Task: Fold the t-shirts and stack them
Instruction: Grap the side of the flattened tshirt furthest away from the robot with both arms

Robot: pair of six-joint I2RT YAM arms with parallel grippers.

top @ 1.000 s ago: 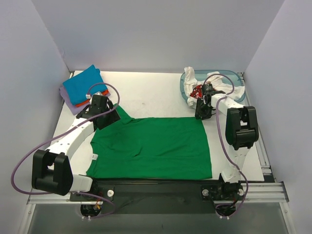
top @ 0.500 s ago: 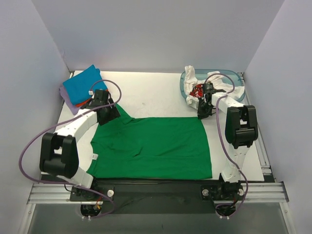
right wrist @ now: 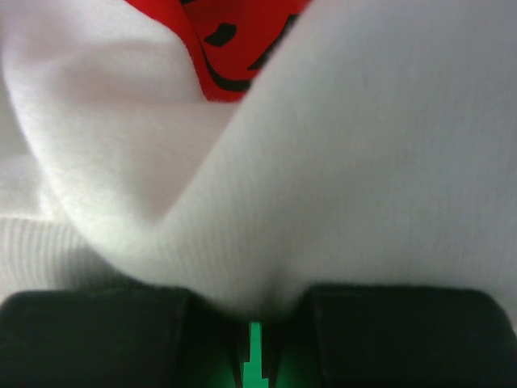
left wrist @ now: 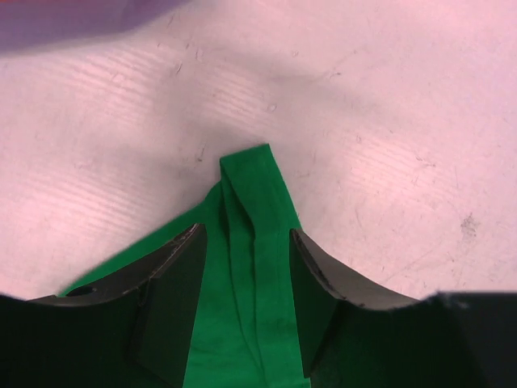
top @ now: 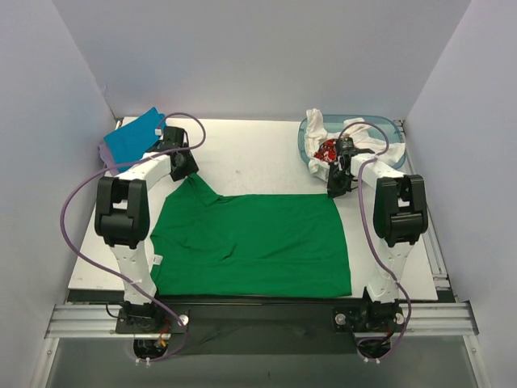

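The white table [top: 258,153] carries everything, and most of its near half is covered by the green t-shirt [top: 258,242], which lies flat and spread out between the two arms, with some wrinkles on its left part. At the far right corner stands the translucent blue tub [top: 389,126]; a crumpled white t-shirt [top: 319,125] hangs over its left rim and a red t-shirt [top: 326,150] lies bunched in it. At the far left corner a folded blue t-shirt [top: 133,137] lies on top of a small pile, and a lavender edge [top: 105,153] and a red-orange edge show under it. The left gripper [left wrist: 246,234] is low over the table at the far left sleeve [left wrist: 252,174] of the green t-shirt, near the pile. Its fingers stand apart, the folded sleeve lies on the table between them, and the tip of the sleeve reaches past the fingertips. The right gripper [right wrist: 254,323] is at the far right corner of the green t-shirt, just beside the tub. Its two pads are almost together with a thin strip of green cloth pinched between them, and the white t-shirt presses against its front in the right wrist view.
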